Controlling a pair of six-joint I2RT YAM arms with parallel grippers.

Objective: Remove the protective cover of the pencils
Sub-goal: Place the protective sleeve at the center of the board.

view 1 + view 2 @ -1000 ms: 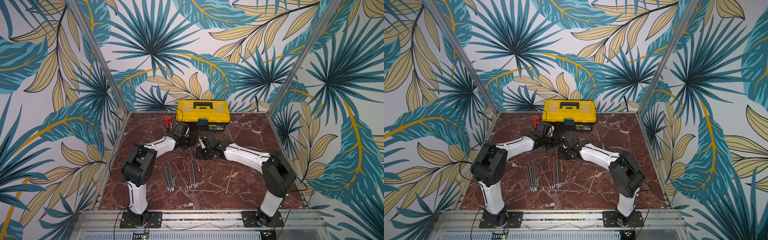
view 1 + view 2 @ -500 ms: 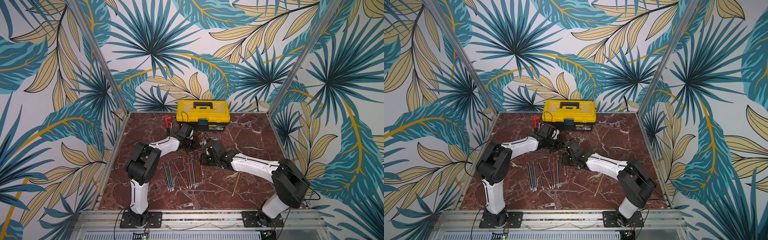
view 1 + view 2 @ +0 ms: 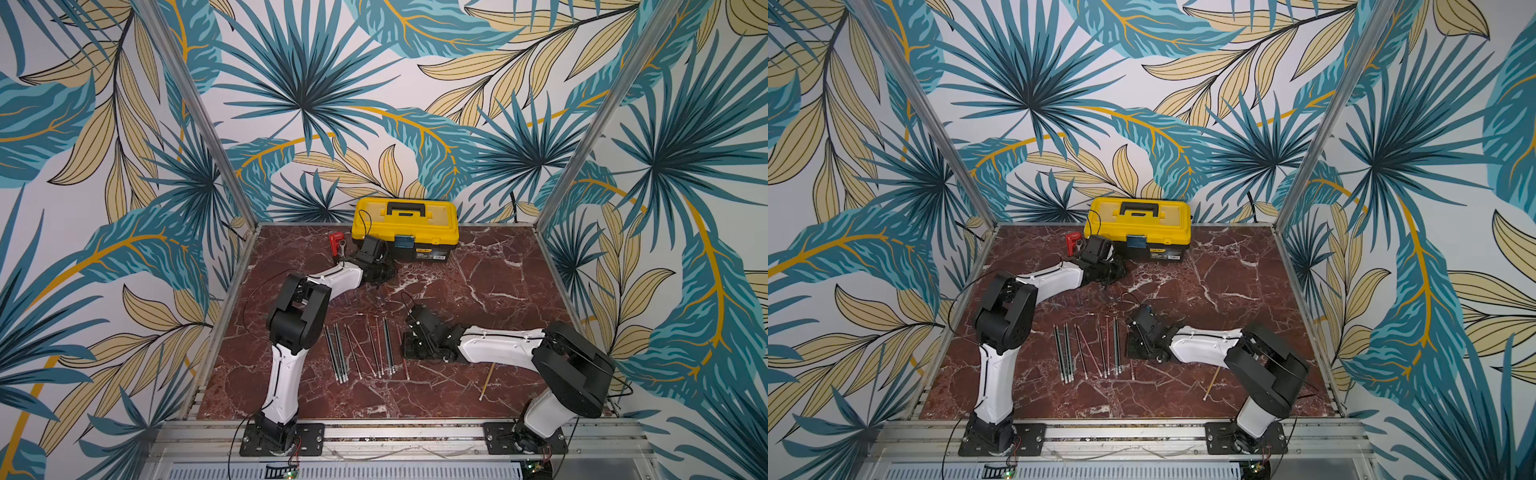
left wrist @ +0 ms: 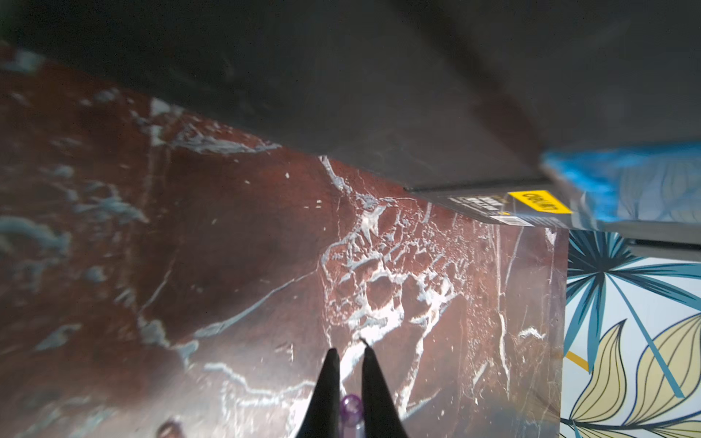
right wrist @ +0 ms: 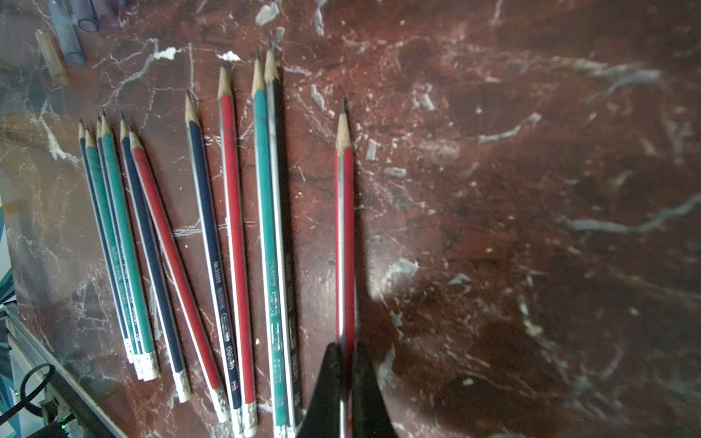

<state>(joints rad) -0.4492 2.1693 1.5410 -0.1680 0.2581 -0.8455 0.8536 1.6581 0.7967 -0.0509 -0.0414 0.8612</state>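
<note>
Right wrist view: the right gripper (image 5: 347, 349) pinches a red pencil (image 5: 344, 227), its tip bare, beside the other pencils (image 5: 235, 246) on the counter (image 5: 531, 227). Lay it parallel to them before releasing. The left gripper (image 4: 349, 350), near the toolbox (image 3: 405, 226), clamps a translucent protective cover (image 4: 351, 407); drop it well clear of them.

Your toolbox (image 3: 405, 226) has a yellow lid, black base and handle; the tool (image 3: 336, 240) beside it is red. The table (image 3: 498, 291) is red-brown marble, veined white. The pencils (image 5: 235, 246) are teal, navy and red, silver-striped, plus a yellow pencil (image 3: 487, 380); the cap (image 4: 351, 407) is faintly purple. The walls (image 3: 374, 104) show teal-and-tan leaves on white.
</note>
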